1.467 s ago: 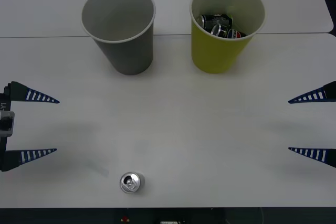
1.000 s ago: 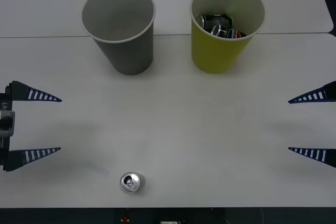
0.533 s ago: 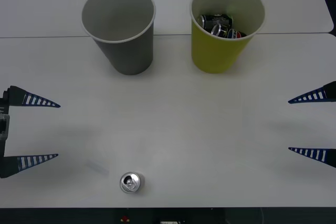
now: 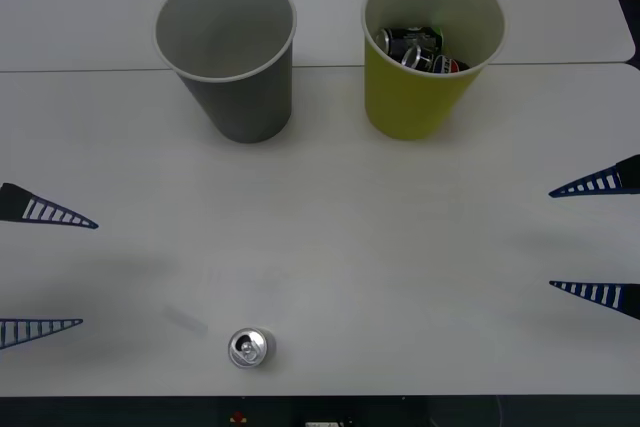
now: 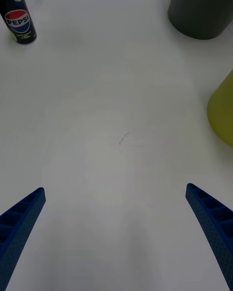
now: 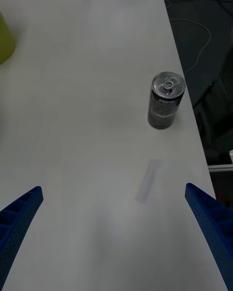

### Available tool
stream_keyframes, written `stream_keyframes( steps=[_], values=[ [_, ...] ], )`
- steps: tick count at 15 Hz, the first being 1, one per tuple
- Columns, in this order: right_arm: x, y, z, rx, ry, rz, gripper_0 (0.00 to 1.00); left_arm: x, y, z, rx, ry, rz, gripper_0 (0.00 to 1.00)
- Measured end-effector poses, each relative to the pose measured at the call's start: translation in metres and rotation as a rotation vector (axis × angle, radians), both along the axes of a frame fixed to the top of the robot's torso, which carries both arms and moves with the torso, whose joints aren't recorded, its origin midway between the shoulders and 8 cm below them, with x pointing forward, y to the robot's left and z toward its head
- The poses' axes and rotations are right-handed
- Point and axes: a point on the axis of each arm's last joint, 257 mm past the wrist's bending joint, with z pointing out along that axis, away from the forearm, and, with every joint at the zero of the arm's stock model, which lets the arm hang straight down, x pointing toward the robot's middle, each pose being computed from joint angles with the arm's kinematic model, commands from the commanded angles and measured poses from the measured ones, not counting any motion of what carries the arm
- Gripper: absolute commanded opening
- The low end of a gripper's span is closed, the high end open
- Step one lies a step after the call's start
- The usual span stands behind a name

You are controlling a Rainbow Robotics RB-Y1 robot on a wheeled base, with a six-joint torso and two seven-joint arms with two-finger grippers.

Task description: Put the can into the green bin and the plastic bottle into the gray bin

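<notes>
The white worktop [image 4: 400,247] carries the gray bin [image 4: 238,87] left of centre, the green bin [image 4: 415,97] right of centre, an upright can [image 4: 248,348] near its front edge, and a small pale strip [image 6: 149,180] beside the can.

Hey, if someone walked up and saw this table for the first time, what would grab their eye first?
Probably the two big bins at the far side: the green bin, already holding several cans, and the gray bin to its left. Next, the lone can standing upright near the table's front edge, nearer the open left gripper than the open right gripper.
</notes>
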Motion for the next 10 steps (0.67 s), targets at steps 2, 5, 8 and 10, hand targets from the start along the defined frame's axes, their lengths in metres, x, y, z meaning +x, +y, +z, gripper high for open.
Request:
stream_keyframes(
  steps=[2,5,8,10],
  values=[
    [0.000,0.000,0.000,0.000,0.000,0.000,1.00,-0.004,-0.001,-0.010,-0.033,0.024,-0.030,1.00],
    [0.000,0.000,0.000,0.000,0.000,0.000,1.00,-0.007,-0.002,-0.026,-0.088,0.059,-0.066,1.00],
    [0.000,0.000,0.000,0.000,0.000,0.000,1.00,-0.006,-0.006,-0.045,-0.145,0.100,-0.079,1.00],
    [0.000,0.000,0.000,0.000,0.000,0.000,1.00,-0.009,-0.010,-0.055,-0.191,0.144,-0.079,1.00]
  ],
)
